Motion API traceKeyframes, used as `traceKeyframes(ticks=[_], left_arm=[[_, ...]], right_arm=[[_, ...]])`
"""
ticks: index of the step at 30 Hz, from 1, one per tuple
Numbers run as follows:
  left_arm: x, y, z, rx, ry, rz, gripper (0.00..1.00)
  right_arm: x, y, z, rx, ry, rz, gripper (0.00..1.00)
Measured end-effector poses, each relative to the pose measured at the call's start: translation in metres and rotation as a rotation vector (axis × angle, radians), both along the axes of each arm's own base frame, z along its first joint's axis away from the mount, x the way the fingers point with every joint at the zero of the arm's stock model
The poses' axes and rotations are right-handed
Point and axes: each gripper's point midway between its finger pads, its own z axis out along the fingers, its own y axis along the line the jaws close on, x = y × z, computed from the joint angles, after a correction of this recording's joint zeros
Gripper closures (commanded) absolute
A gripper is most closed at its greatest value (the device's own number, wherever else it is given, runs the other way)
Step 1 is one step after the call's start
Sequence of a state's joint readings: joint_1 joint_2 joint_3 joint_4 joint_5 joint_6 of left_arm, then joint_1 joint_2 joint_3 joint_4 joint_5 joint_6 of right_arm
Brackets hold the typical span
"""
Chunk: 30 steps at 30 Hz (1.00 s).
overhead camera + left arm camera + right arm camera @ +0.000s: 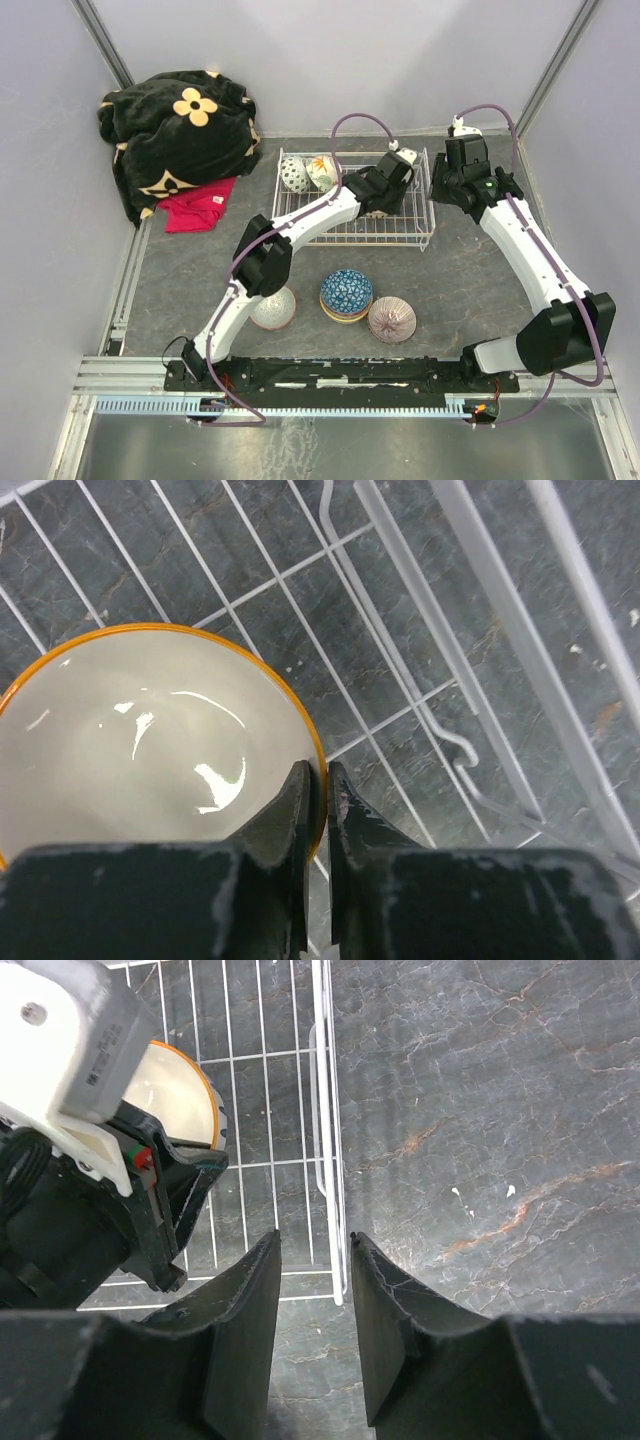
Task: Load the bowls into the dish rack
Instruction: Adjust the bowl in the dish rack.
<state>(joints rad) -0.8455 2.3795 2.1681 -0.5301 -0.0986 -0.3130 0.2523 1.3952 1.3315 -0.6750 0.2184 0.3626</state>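
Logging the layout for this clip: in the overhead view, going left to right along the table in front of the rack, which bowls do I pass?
white speckled bowl → blue bowl → purple-striped bowl

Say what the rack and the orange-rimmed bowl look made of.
The rack looks like metal wire, probably with a white coating: thin, rigid rods with a smooth, even sheen. The bowl is likely glazed ceramic: a cream inside with sharp, glossy highlights and an orange painted rim.
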Motion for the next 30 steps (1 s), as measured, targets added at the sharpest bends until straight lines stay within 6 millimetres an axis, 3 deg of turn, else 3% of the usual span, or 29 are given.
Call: traceKeyframes(ticks=[9, 22, 30], left_arm=[[-0.014, 0.011, -0.012, 0.118, 0.000, -0.016, 0.69], [-0.023, 0.029, -0.019, 0.216, 0.022, 0.009, 0.57], [-0.015, 0.035, -0.003, 0.231, -0.008, 0.032, 0.51]], right_arm=[[0.000, 0.000, 0.000, 0.000, 0.000, 0.000, 0.57], [0.000, 0.000, 0.000, 0.000, 0.000, 0.000, 0.57], [-0.001, 0.001, 0.001, 0.003, -0.001, 0.004, 0.57]])
